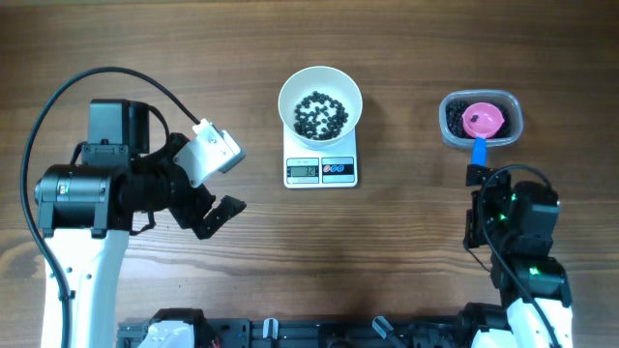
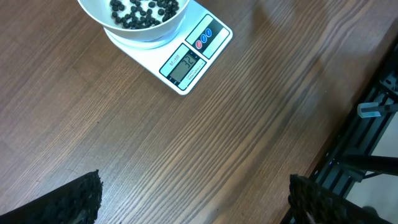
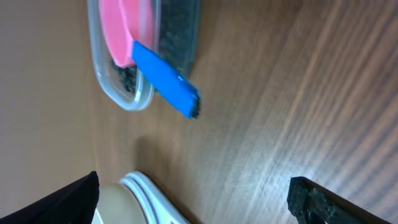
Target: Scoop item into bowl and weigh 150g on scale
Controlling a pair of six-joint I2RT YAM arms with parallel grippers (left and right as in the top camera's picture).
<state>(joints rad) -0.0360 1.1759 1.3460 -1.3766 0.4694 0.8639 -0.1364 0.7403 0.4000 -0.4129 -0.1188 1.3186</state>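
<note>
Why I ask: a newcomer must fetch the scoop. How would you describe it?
From the white scale, look toward the right arm side to the clear tub. The scoop lies in it: a pink cup with a blue handle jutting over the rim, the only colourful thing there.

Cropped edges, one blurred view, a display too small to read

In the left wrist view the top edge cuts off the bowl point(image 2: 140, 25), and only two dark finger ends of the left claw point(image 2: 194, 199) show at the bottom corners. From overhead the digits on the scale point(image 1: 320, 169) are too small to read. The right wrist view is blurred: the tub point(image 3: 109, 87), pink scoop point(image 3: 127, 31) and beads point(image 3: 177, 37) run off the top. A white rounded thing point(image 3: 146, 196) at the bottom edge cannot be identified, and the right claw point(image 3: 193, 199) shows only its finger ends.
</note>
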